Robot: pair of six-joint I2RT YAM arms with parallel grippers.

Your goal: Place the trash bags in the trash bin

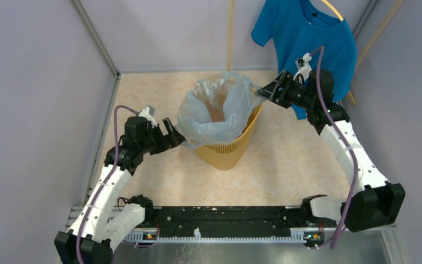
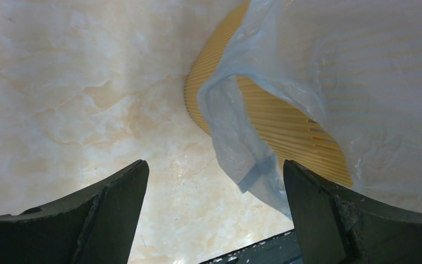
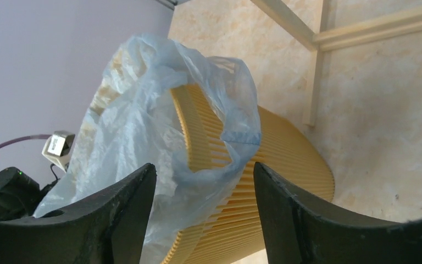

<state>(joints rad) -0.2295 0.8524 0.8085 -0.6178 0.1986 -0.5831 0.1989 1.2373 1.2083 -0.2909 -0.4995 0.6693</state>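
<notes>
The yellow-orange ribbed trash bin [image 1: 228, 151] stands mid-table. A pale blue translucent trash bag [image 1: 214, 115] sits in its mouth, its film folded out over the rim and hanging down the sides. My left gripper [image 1: 178, 135] is open just left of the bin, level with the bag's hanging edge. In the left wrist view the gripper [image 2: 213, 165] holds nothing; a bag flap [image 2: 242, 148] dangles near its right finger, in front of the bin [image 2: 286, 126]. My right gripper [image 1: 261, 91] is open at the bin's back right rim. In the right wrist view the gripper [image 3: 204, 165] faces the bag [image 3: 137, 121] and bin [image 3: 291, 159], gripping nothing.
A bright blue T-shirt [image 1: 307, 38] hangs on a hanger at the back right, behind my right arm. A wooden pole [image 1: 231, 33] stands at the back, and wooden rack legs [image 3: 313, 71] rest on the table. Grey walls close in both sides. A black rail [image 1: 225, 220] runs along the near edge.
</notes>
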